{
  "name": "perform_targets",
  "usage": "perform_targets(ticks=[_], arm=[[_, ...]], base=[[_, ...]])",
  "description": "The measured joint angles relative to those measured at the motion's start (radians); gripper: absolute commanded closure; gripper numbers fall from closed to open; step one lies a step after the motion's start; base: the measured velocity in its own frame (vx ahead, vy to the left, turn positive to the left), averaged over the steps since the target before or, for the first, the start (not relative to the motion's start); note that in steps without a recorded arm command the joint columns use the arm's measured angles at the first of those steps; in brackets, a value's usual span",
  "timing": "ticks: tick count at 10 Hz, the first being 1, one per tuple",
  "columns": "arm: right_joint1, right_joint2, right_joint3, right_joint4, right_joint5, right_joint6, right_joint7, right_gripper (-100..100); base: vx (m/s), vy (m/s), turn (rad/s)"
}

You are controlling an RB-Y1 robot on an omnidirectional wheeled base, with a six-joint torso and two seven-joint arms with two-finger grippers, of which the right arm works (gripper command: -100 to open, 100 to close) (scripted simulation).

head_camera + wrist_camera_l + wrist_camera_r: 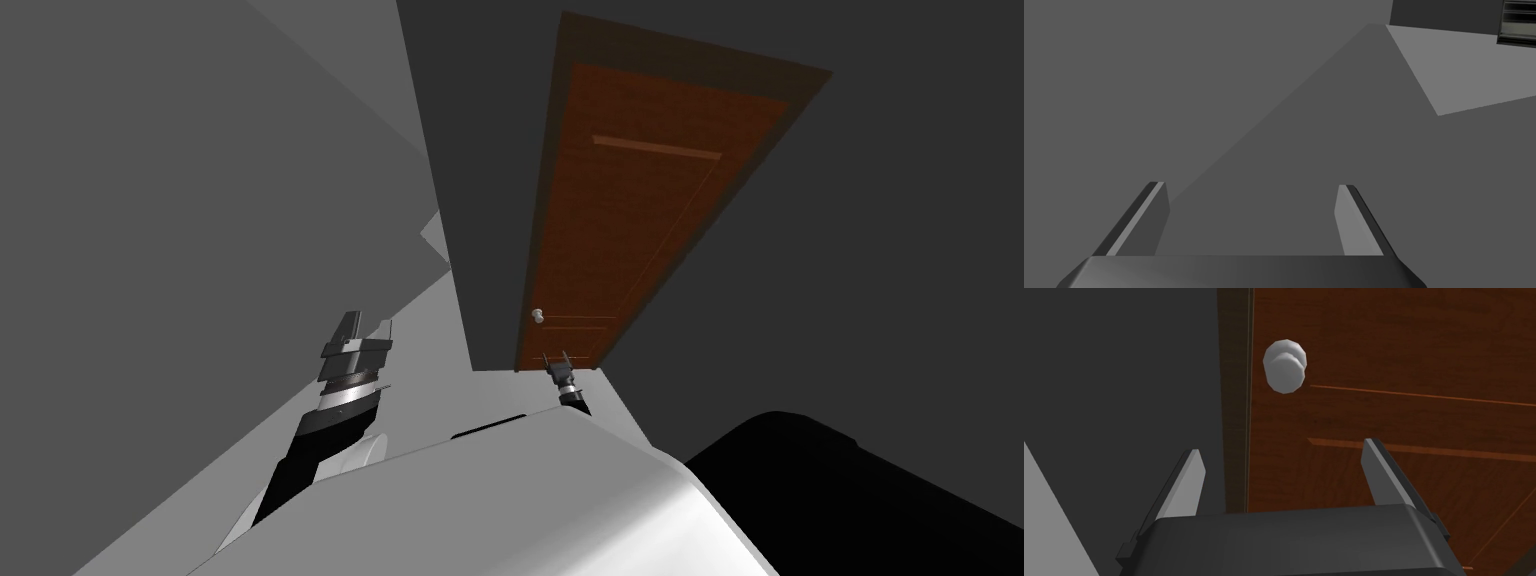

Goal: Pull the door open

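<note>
A reddish-brown panelled door (640,200) stands shut in a darker brown frame, with a pale grey round knob (538,317) near its left edge. My right gripper (556,357) is open a short way below the knob, apart from it. In the right wrist view the knob (1284,366) sits beyond the open fingers (1381,473), with the door (1414,363) behind it and nothing between the fingers. My left gripper (365,326) is held off to the left, away from the door, and is open with nothing in it (1251,186).
Dark grey walls flank the door on both sides (460,150). A lighter grey floor strip (420,350) runs between the left wall and the door. A black area (850,480) lies at the lower right.
</note>
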Motion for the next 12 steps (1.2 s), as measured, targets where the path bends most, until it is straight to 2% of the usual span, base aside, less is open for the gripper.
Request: perform_targets(ticks=[8, 9, 12], arm=[[-0.014, -0.032, 0.017, 0.130, -0.061, -0.055, -0.152, -100], [-0.014, -0.032, 0.017, 0.131, -0.062, -0.056, -0.156, -100], [-0.059, -0.030, -0.033, 0.212, -0.092, -0.067, -0.161, -100]], base=[[0.153, -0.006, 0.017], [0.121, -0.026, 0.275], [0.195, -0.045, 0.317]])
